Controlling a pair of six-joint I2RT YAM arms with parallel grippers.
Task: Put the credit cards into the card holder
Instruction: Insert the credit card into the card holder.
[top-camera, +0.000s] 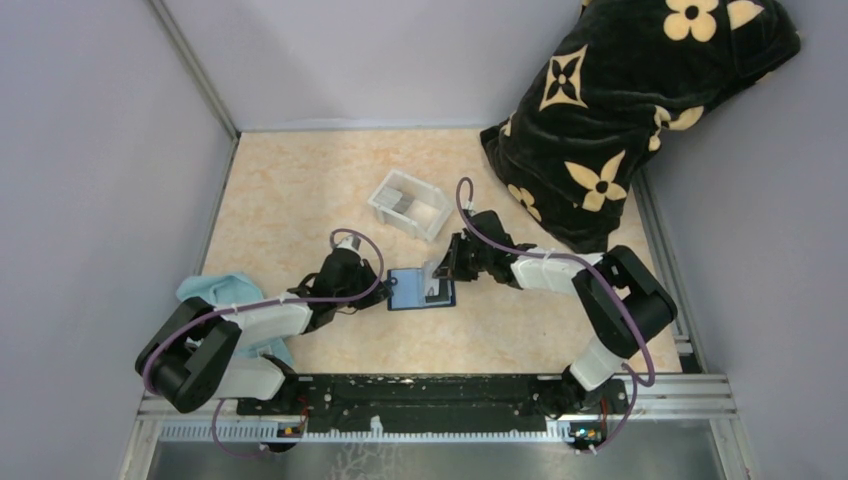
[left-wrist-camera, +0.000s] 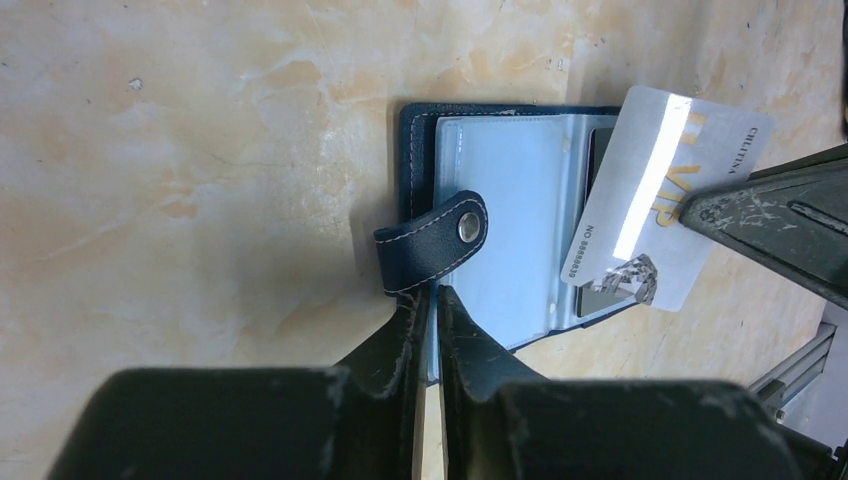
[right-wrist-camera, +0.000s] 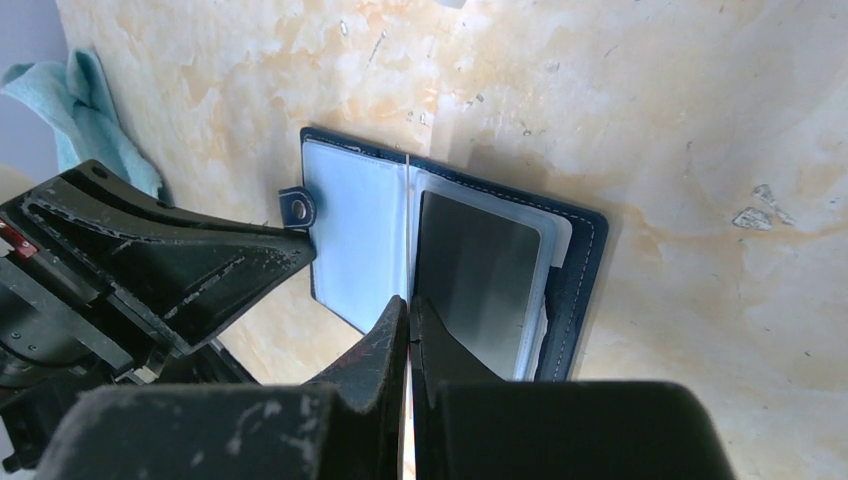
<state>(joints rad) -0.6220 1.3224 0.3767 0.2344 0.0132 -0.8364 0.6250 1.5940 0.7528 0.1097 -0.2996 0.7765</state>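
Left fingers (left-wrist-camera: 388, 348) pinch the open card holder (left-wrist-camera: 505, 235); right fingers (left-wrist-camera: 790, 230) clamp a slanted card (left-wrist-camera: 650, 200).

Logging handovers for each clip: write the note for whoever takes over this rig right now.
Left gripper: shut on the near edge of the open card holder, holding it in place.
Right gripper: shut on a pale VIP card, tilted over the holder's right-arm side and not yet in a sleeve.
Done: one dark card sits in a clear sleeve.
Left: slide the VIP card in. The grey pieces in the white tray are probably more cards to load.
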